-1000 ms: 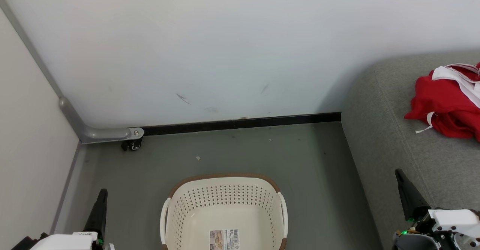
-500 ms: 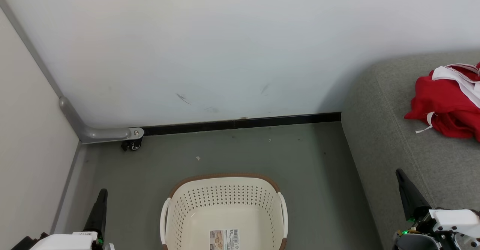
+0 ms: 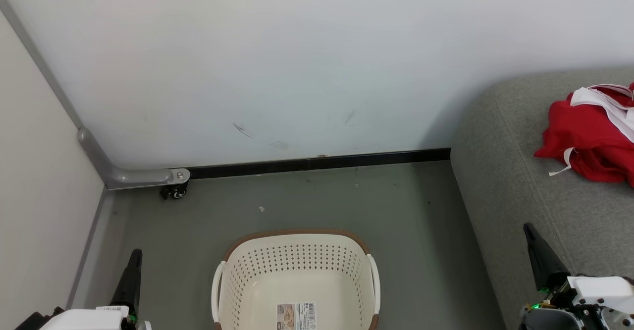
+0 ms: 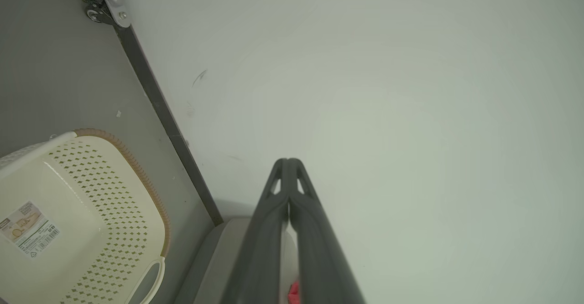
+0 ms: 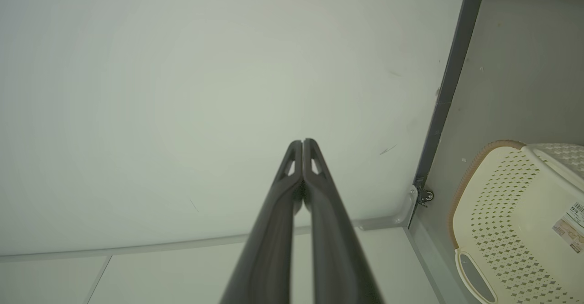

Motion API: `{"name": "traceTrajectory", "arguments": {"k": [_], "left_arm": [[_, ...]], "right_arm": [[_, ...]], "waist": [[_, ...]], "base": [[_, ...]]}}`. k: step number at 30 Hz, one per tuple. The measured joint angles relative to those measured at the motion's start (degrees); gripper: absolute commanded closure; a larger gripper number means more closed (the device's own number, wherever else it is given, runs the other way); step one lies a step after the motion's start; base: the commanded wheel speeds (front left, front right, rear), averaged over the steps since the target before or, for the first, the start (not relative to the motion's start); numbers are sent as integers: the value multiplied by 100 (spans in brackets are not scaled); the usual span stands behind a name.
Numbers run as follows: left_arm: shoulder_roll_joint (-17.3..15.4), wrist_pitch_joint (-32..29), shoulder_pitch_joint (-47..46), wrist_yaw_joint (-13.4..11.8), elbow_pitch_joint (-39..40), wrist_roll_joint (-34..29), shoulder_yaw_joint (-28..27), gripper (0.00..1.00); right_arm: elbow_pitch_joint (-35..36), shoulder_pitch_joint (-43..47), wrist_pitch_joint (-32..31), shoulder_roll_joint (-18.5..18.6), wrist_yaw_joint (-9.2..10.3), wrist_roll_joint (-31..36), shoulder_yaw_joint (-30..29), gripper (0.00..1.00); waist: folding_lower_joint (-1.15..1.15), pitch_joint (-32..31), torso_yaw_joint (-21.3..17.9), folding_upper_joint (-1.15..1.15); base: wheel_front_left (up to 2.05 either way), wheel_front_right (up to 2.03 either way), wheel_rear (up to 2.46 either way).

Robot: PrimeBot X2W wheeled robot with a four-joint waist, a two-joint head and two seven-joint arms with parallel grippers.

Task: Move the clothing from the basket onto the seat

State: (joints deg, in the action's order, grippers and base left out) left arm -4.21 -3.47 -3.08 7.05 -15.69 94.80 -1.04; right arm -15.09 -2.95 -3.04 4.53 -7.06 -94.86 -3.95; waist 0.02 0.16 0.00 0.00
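Note:
The red clothing with white trim lies bunched on the grey seat at the right of the head view. On the floor at bottom centre stands the cream basket, holding nothing but the barcode sticker on its floor. My left gripper rests at the lower left, left of the basket, its fingers shut together on nothing. At the lower right my right gripper sits in front of the seat's edge, also shut and holding nothing. The basket shows at the left of the left wrist view, and the basket shows at the right of the right wrist view.
A pale wall with a black skirting strip stands behind the basket. A grey metal bracket with a small caster sits in the left corner, beside a cream partition. Grey floor lies between basket and seat.

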Motion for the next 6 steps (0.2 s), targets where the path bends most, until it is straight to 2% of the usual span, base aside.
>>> {"name": "traceTrajectory", "arguments": {"k": [6], "left_arm": [[2, 0, -3, 0, -4, 0, -2, 100]], "right_arm": [[-1, 0, 0, 0, 0, 0, -5, 100]], "waist": [[0, 0, 0, 0]], "base": [[0, 0, 0]]}}
